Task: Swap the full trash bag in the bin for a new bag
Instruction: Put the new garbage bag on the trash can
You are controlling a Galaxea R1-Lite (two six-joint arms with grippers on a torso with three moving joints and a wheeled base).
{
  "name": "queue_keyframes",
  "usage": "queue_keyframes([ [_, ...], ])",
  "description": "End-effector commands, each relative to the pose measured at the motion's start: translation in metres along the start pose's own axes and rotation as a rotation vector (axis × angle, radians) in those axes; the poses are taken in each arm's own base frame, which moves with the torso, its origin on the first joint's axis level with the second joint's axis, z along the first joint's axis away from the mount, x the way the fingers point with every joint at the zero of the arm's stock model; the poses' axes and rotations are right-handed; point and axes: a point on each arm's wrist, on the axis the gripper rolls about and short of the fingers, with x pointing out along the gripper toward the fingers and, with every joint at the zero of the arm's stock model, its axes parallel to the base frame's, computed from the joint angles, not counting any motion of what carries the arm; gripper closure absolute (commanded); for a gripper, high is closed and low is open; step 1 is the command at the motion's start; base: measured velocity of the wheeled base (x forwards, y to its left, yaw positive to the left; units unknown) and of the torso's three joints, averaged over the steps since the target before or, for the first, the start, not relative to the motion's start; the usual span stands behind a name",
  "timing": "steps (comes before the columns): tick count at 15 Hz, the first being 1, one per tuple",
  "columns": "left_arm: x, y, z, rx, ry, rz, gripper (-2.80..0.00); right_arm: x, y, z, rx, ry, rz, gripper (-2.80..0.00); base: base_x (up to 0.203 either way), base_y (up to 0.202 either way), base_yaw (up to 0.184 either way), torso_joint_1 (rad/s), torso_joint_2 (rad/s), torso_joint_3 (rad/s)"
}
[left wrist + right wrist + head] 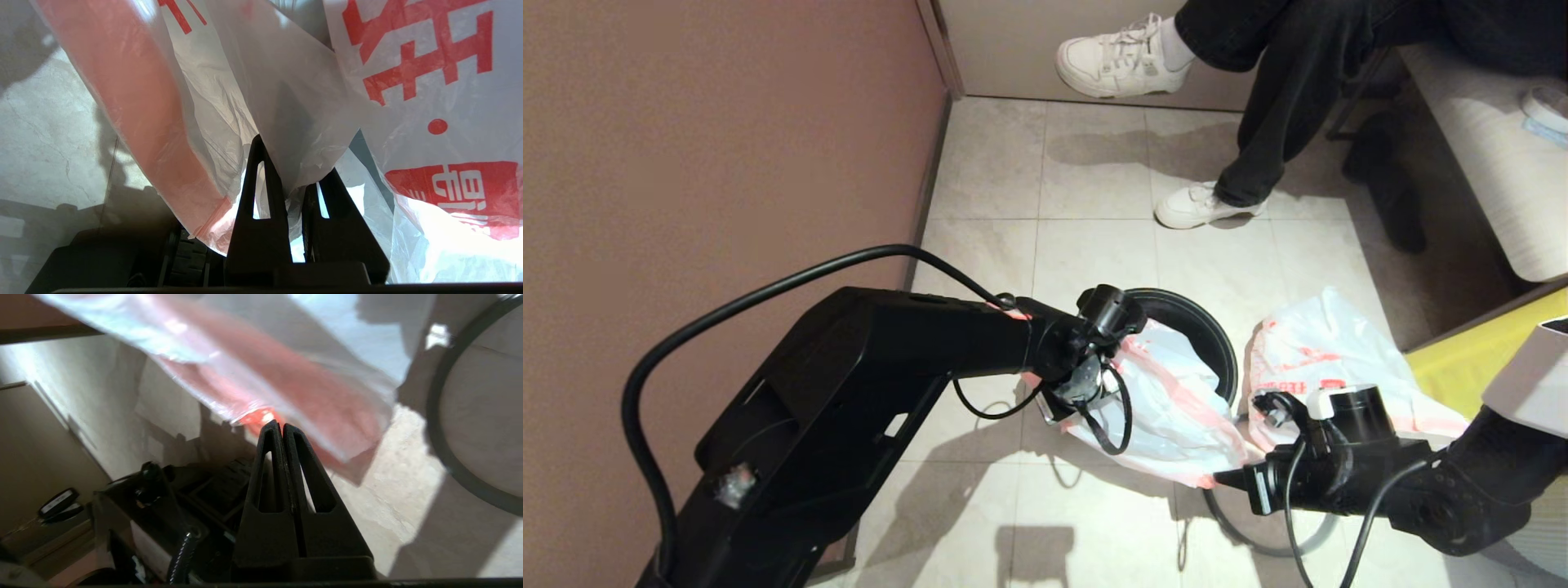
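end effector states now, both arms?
Left end effector: closed on the new bag.
Right end effector: closed on the same bag's pink hem.

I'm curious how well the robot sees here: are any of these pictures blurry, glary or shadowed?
Head view: sharp; the arms throw hard shadows on the tiled floor. Left wrist view: the new bag, pinched in the left gripper, glows blown-out white near the fingers. Right wrist view: the bag's pink hem is smeared by blur above the shut right gripper; the grey ring stays sharper.
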Motion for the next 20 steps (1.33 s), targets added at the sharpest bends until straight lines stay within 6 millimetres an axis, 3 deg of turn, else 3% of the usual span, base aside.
queue_keyframes([
  [1,0.001,0.001,-0.001,-0.003,0.002,0.006,0.0,0.004,-0.007,0.001,0.005,-0.017,-0.022,0.0,0.0,0.0,0.0,0.0,0.0,0.0],
  [4,-0.001,0.0,-0.004,0.004,0.009,0.007,0.0,0.002,-0.018,0.01,0.001,-0.105,-0.103,0.0,0.0,0.0,0.0,0.0,0.0,0.0],
  [8,-0.003,-0.004,-0.01,0.014,0.016,-0.004,0.0,0.014,-0.022,0.019,0.035,-0.228,-0.155,0.0,0.0,0.0,0.0,0.0,0.0,0.0],
  [15,-0.01,-0.008,-0.018,0.042,0.036,-0.008,0.0,0.02,-0.019,0.021,0.04,-0.236,-0.175,0.0,0.0,0.0,0.0,0.0,0.0,0.0],
  [20,-0.008,-0.001,-0.034,0.09,0.109,0.043,0.0,0.012,-0.039,0.041,0.118,-0.343,-0.264,0.0,0.0,0.0,0.0,0.0,0.0,0.0],
])
